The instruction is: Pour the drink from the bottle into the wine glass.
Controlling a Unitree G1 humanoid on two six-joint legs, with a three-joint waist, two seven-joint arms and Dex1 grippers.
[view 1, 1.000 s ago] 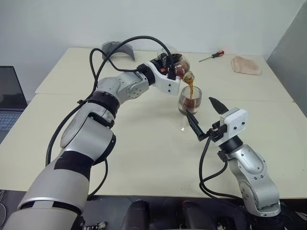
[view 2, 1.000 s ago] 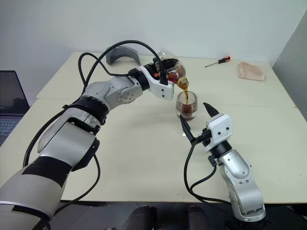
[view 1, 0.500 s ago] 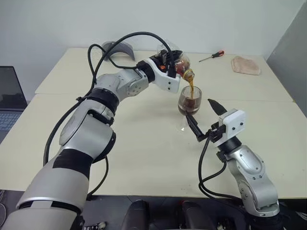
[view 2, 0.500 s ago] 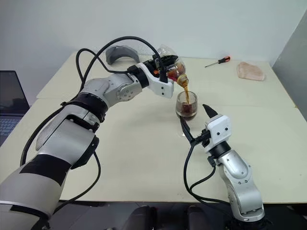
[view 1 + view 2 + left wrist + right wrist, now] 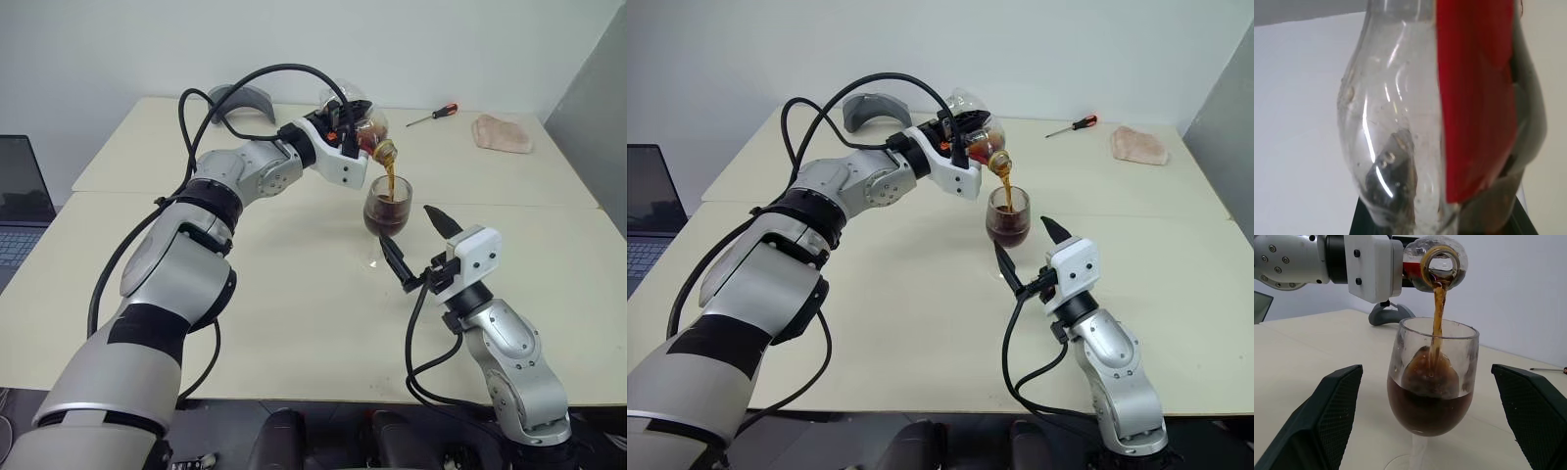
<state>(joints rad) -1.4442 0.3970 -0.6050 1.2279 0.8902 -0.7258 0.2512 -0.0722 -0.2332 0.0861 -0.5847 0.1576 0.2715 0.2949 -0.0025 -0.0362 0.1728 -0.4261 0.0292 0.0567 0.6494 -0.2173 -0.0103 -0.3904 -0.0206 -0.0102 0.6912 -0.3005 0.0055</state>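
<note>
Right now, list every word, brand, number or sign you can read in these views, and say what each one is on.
No text can be read.
The bottle has a red label, but no lettering shows on it.
The laptop screen is dark.
The screwdriver is too small to show any marking.

Bottle [image 5: 1437,259] clear glossy plastic; wine glass [image 5: 1432,377] smooth transparent; table [image 5: 294,313] matt; claw pads [image 5: 1334,416] textured blk.

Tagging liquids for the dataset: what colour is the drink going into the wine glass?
Dark brown, almost black where it pools in the wine glass. The drink shows best in the right wrist view.
</note>
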